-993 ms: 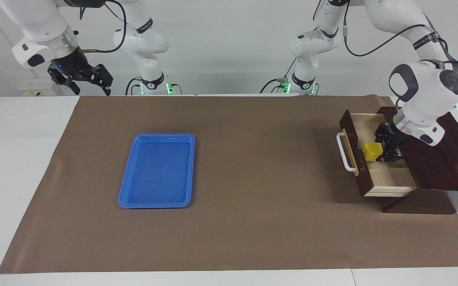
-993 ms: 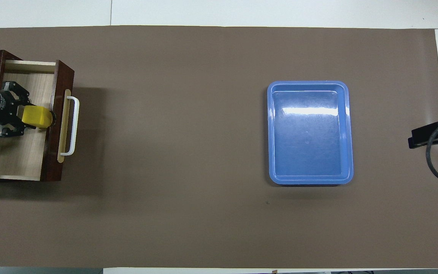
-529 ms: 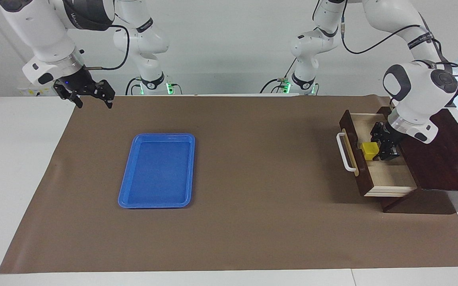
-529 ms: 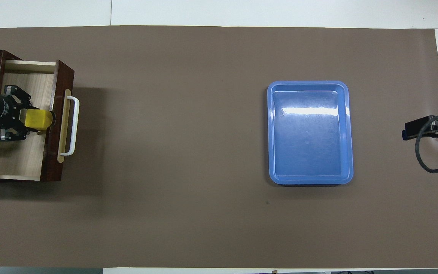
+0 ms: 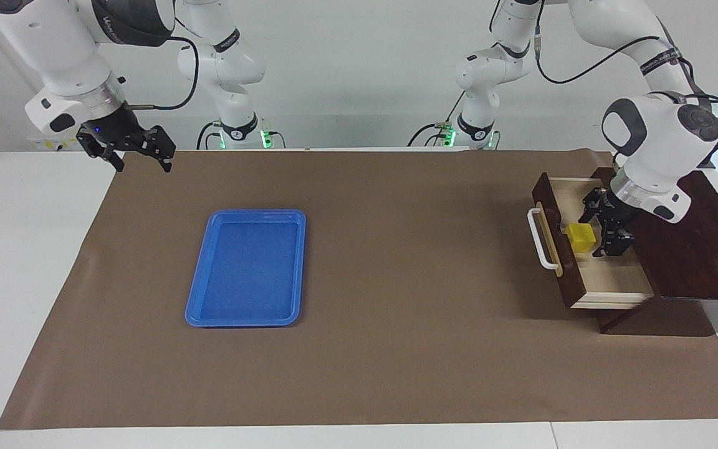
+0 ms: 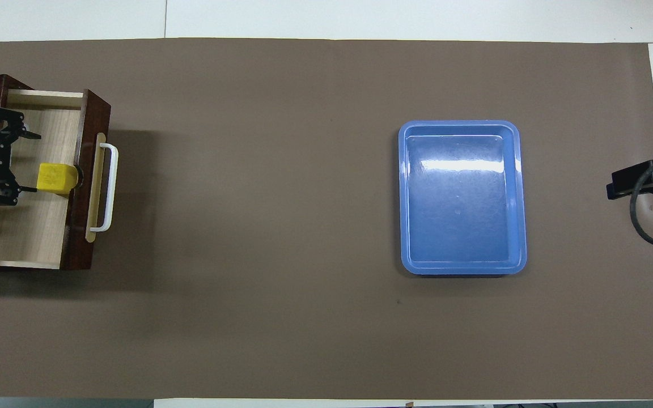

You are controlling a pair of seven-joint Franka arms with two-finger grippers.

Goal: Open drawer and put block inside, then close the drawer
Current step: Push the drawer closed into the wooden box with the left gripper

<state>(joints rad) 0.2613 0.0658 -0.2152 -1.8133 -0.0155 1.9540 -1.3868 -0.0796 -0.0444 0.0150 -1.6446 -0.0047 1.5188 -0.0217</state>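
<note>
The dark brown drawer [image 5: 611, 282] [image 6: 32, 232] stands pulled out of its cabinet [image 5: 698, 249], its white handle [image 5: 540, 240] [image 6: 110, 187] facing the middle of the table. The yellow block [image 5: 581, 237] [image 6: 55, 177] rests on the drawer's light wood floor, close against the inside of the front panel. My left gripper [image 5: 594, 232] [image 6: 30, 162] hangs open in the drawer, a finger on each side of the block and raised slightly above it. My right gripper [image 5: 142, 163] [image 6: 615, 186] waits open over the mat's edge at the right arm's end.
A flat blue tray [image 5: 247, 268] [image 6: 462, 198] lies empty on the brown mat [image 5: 396, 280], toward the right arm's end of the table. The cabinet sits at the left arm's end, by the mat's edge.
My left gripper has opened, let go of the block and risen a little. The block now lies in the drawer. The right gripper has shifted slightly.
</note>
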